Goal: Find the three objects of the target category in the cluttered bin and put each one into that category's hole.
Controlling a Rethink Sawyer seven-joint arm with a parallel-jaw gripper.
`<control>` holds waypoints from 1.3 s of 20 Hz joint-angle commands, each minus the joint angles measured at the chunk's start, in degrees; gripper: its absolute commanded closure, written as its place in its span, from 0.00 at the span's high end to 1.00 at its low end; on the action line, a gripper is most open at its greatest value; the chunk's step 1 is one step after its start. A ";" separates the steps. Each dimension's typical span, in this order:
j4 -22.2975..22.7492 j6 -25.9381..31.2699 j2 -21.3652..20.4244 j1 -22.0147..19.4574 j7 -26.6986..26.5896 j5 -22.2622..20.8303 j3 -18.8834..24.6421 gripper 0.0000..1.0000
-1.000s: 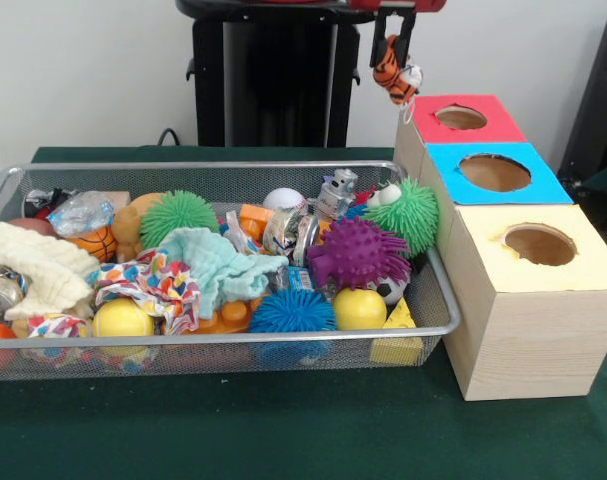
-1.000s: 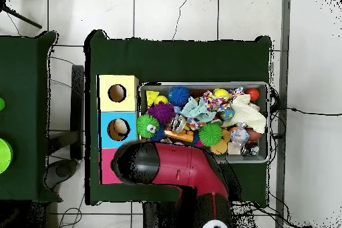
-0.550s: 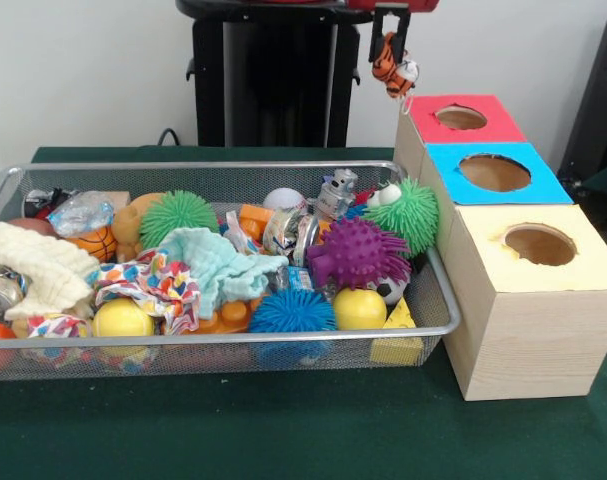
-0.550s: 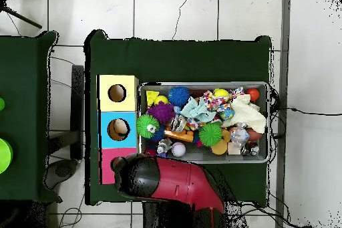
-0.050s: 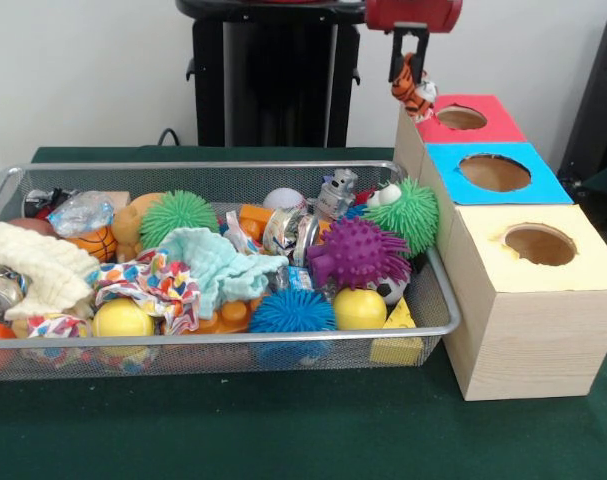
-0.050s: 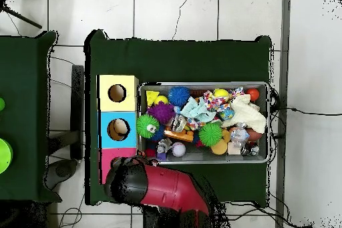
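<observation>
My gripper point(image 5: 410, 68) hangs at the top right of the front view, shut on a small orange-and-black striped tiger toy point(image 5: 413, 92). The toy dangles just left of the red-topped box point(image 5: 463, 118) and its round hole. Blue-topped point(image 5: 494, 172) and yellow-topped point(image 5: 539, 245) boxes follow toward the front. The wire mesh bin point(image 5: 213, 345) holds spiky balls, smooth balls, cloths and small toys. In the overhead view the red arm point(image 6: 157, 188) covers the red box point(image 6: 109, 156), hiding the gripper and the toy.
The blue box point(image 6: 118, 130) and the yellow box point(image 6: 117, 93) stand in a row left of the bin point(image 6: 204, 86) in the overhead view. Green cloth point(image 5: 283, 430) covers the table. A second green table point(image 6: 23, 118) stands at the left.
The gripper has carried the tiger toy rightward, closer to the red box. Overhead, the arm has shifted down the picture.
</observation>
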 commanded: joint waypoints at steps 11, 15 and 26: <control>5.17 -4.93 3.63 4.62 19.73 7.55 0.20 0.00; 6.43 -4.32 2.68 5.31 20.21 9.17 0.82 0.00; 8.15 -4.04 1.84 10.08 22.57 13.28 -0.67 0.00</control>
